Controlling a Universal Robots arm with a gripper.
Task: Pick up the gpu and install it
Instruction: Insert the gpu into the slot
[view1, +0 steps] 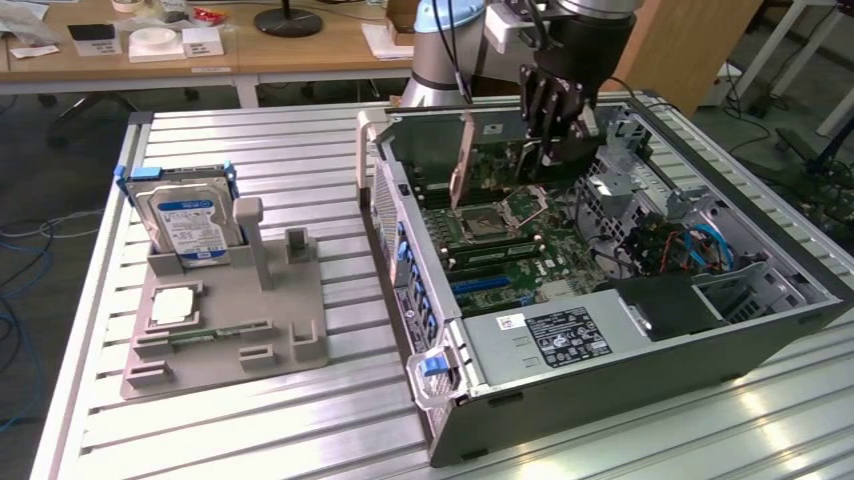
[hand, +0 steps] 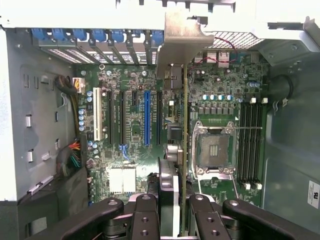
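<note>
Thin brown-edged gpu (view1: 463, 160) (seen edge-on) upright in tool (view1: 550, 150).

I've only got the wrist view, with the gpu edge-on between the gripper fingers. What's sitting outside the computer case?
Observer: A grey fixture sits on the table beside the computer case, on the exterior view's left.
Operator: Anything on it?
Observer: A hard drive with a blue-white label stands upright at its far end.
Operator: Anything else?
Observer: A small square silver chip lies flat on it, nearer the camera.
</note>
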